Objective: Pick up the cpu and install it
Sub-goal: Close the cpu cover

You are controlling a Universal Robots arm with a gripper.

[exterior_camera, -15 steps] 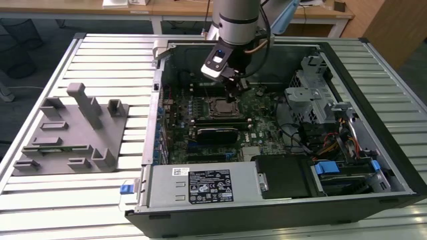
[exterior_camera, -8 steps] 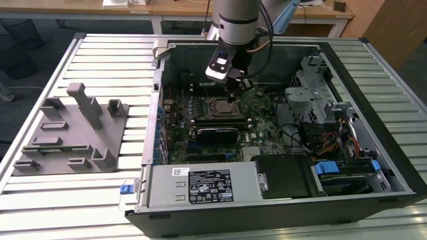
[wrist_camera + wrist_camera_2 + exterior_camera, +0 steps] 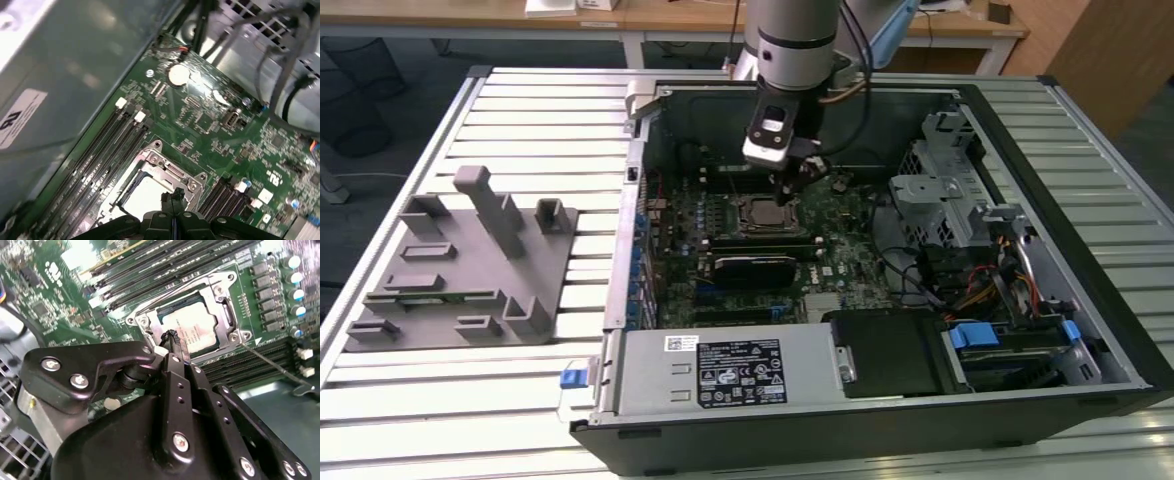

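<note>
With the cpu [image 3: 194, 330] lying flat inside the socket [image 3: 220, 292] and the pincer [image 3: 172, 338] pinched narrow on nothing just above the chip's near edge, we judge that good work here means tips clear of the socket frame and the chip sitting level.

Open computer case [image 3: 854, 440] on a slatted table [image 3: 520, 110]. The green motherboard [image 3: 847, 215] lies below the gripper [image 3: 790, 185], with the metal-framed socket [image 3: 765, 212] just beneath it and the memory slots [image 3: 165, 260] beside the socket. Coin cell [image 3: 178, 74] farther along the board. Power supply [image 3: 720, 370] and drive cage [image 3: 947, 190] well apart from the gripper. Grey holder block [image 3: 467, 270] outside the case, farthest away.
</note>
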